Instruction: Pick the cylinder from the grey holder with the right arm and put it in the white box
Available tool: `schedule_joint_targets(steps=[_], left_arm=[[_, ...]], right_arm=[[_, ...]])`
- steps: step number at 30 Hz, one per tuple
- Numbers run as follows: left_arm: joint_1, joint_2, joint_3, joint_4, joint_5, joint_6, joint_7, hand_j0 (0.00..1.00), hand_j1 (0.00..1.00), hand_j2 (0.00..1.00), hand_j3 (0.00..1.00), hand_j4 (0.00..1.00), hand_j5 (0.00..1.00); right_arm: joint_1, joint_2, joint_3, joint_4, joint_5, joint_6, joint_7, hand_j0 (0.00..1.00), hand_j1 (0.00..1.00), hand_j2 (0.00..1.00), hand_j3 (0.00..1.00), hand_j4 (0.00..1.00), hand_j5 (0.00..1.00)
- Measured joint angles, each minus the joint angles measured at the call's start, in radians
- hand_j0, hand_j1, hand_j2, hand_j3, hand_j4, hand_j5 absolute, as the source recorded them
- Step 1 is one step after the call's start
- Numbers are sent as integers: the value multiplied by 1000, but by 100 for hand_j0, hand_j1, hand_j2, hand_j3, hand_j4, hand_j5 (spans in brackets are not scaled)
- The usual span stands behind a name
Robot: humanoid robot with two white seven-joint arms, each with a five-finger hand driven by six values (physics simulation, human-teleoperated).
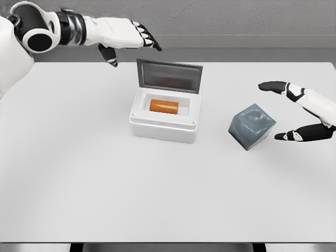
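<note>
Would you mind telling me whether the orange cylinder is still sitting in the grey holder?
No, the orange cylinder lies on its side inside the open white box, while the grey holder beside it holds nothing.

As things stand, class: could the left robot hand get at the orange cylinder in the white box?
Probably yes. The left robot hand hangs open behind the white box, whose lid stands upright, so the orange cylinder lies uncovered from above.

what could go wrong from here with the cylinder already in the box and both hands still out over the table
1. The right hand is open right beside the grey holder, which sits tilted; a careless retreat could knock it over.
2. The left hand hovers near the raised lid of the white box; a bump might slam it shut or shift the box holding the orange cylinder.
</note>
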Motion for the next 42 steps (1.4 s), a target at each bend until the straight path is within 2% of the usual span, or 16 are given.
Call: schedule_joint_targets(steps=[5,11,16,20,23,26,30,32,34,35,37,39,41,42], left_arm=[[0,-13,-50,10,-16,0,0,100,100,100,100,100,100],[0,-14,-62,13,-37,5,1,100,100,100,100,100,100],[-17,16,-56,10,-47,2,0,100,100,100,100,100,100],[-5,68,-47,-7,-55,0,0,100,100,100,100,100,100],[15,76,-48,-44,-122,6,1,100,100,100,100,100,100],[17,46,-53,-51,-178,3,2,100,100,100,100,100,100],[14,28,-57,-56,-179,1,1,100,100,100,100,100,100],[15,51,-55,-59,-161,2,1,100,100,100,100,100,100],[21,90,-5,-25,-148,1,1,100,100,100,100,100,100],[31,102,34,15,-145,1,0,100,100,100,100,100,100],[98,130,87,74,-120,0,0,100,100,100,100,100,100],[143,174,115,105,-59,-1,0,100,100,100,100,100,100],[229,207,129,120,-18,-1,0,100,100,100,100,100,100],[233,219,133,123,-3,-1,0,100,100,100,100,100,100]], right_arm=[[0,2,0,0,0,0,0,100,100,100,100,100,100],[0,3,0,0,0,0,0,100,100,100,100,100,100],[0,3,0,0,0,0,0,100,100,100,100,100,100],[0,3,0,0,0,0,0,100,100,100,100,100,100],[0,3,0,0,0,0,0,100,100,100,100,100,100],[0,3,0,0,0,0,0,100,100,100,100,100,100],[0,3,0,0,0,0,0,100,100,100,100,100,100],[0,3,0,1,0,0,0,100,100,100,100,100,100],[0,3,0,0,0,0,0,100,100,100,100,100,100],[0,3,0,1,0,0,0,100,100,100,100,100,100],[2,3,0,1,0,0,0,100,100,100,100,100,100],[2,3,0,0,0,0,0,100,100,100,100,100,100],[2,3,0,0,0,0,0,100,100,100,100,100,100],[2,3,0,0,0,0,0,100,100,100,100,100,100]])
